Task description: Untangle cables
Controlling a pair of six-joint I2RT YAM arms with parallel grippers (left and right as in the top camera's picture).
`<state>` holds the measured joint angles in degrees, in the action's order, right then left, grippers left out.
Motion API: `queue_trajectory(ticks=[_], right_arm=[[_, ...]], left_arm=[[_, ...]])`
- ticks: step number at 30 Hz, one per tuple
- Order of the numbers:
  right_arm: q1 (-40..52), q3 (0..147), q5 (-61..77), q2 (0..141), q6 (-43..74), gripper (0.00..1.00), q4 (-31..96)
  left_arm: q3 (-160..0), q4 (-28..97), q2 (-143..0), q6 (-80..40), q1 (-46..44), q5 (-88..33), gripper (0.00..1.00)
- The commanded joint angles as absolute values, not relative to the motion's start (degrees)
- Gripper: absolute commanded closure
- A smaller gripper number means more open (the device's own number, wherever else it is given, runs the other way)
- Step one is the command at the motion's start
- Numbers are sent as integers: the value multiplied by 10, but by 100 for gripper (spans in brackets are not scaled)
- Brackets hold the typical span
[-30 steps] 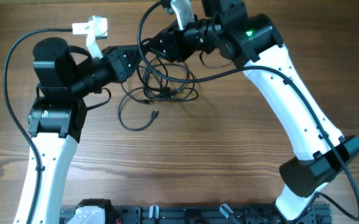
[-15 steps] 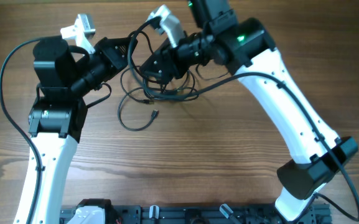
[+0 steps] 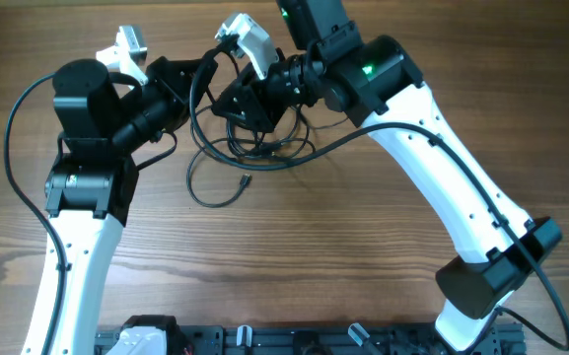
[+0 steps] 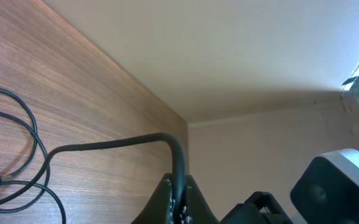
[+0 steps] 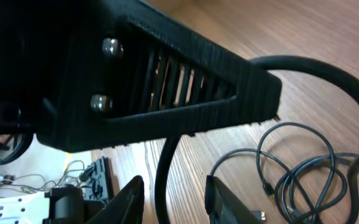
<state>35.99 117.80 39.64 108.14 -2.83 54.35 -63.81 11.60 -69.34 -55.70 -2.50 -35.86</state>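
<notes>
The cables (image 3: 256, 148) are thin black cords lying in a tangle on the wooden table between the two arms. One loose loop ends in a small plug (image 3: 247, 179). My left gripper (image 3: 193, 77) is shut on one cable strand (image 4: 111, 144), which rises from the table loops (image 4: 17, 155) into its jaws (image 4: 179, 190). My right gripper (image 3: 233, 103) sits right beside the left one. Its jaws (image 5: 173, 190) are open, with a black cable strand (image 5: 164, 168) passing between the fingers. More cable loops (image 5: 303, 177) lie on the table to its right.
The left gripper's black body (image 5: 167, 81) fills the top of the right wrist view, very close. The far table edge (image 4: 135, 87) and a wall lie just beyond the left gripper. The robot base rail (image 3: 294, 340) runs along the near edge.
My left gripper has moved slightly left and toward the far edge, still holding a cable strand. My right gripper has moved left and nearer, closing in beside the left gripper.
</notes>
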Motion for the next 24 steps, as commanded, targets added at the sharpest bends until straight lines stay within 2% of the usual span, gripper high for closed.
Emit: queue_trajectory(ticks=[1, 3, 6, 8, 12, 16, 20, 24], right_arm=[[369, 1184, 390, 1098, -23, 67, 538], [369, 1184, 388, 1100, -11, 67, 536], [369, 1184, 388, 1103, -8, 76, 535], [369, 1184, 388, 1103, 7, 96, 532], [363, 1184, 387, 1098, 46, 96, 521], [319, 1184, 377, 1067, 109, 96, 533], [266, 1184, 385, 1061, 146, 95, 567], [227, 1184, 389, 1061, 144, 96, 595]], left_arm=[[-640, 114, -695, -565, -24, -366, 96], [-640, 113, -695, -565, -24, -365, 96], [-640, 112, -695, -576, -24, -365, 95], [-640, 112, -695, -575, -24, -365, 92], [-640, 112, -695, -561, -24, -363, 85], [-640, 157, -695, -406, -24, -333, 71], [-640, 212, -695, -361, -24, -271, 68], [-640, 236, -695, -309, -25, -293, 69]])
